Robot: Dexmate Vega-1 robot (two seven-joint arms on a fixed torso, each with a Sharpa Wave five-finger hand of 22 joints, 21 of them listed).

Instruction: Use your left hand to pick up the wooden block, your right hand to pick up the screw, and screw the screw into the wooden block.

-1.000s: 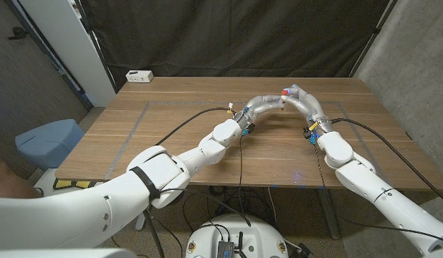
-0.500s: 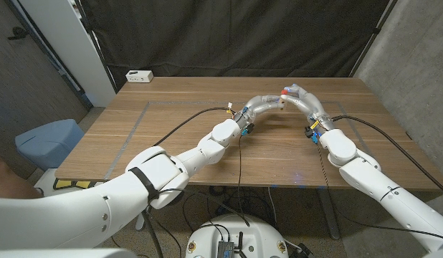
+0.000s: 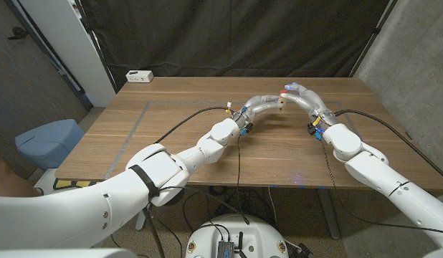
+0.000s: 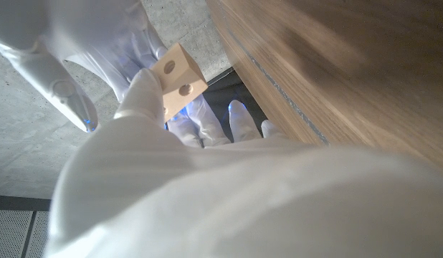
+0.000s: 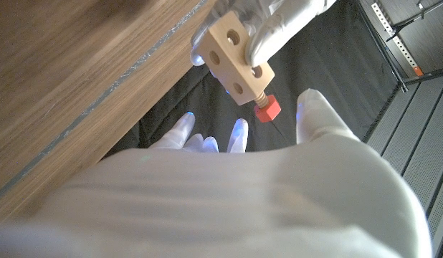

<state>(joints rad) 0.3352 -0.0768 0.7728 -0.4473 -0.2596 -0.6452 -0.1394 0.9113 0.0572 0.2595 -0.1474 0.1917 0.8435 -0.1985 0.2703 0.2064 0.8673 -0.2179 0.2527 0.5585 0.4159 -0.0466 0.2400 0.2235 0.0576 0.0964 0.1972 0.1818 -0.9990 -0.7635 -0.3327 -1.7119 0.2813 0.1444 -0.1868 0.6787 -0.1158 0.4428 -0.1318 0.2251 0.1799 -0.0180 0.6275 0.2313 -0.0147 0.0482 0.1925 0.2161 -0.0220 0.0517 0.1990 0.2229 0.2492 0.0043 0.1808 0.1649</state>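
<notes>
Right wrist view — screw (image 5: pixel 267 110) in wooden block (image 5: pixel 232 57), just beyond right hand (image 5: pixel 236 143).

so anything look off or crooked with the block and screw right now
Nothing stands out. The left hand holds the wooden block above the table; the red-headed screw sits in a hole, seemingly straight, right hand near.
</notes>
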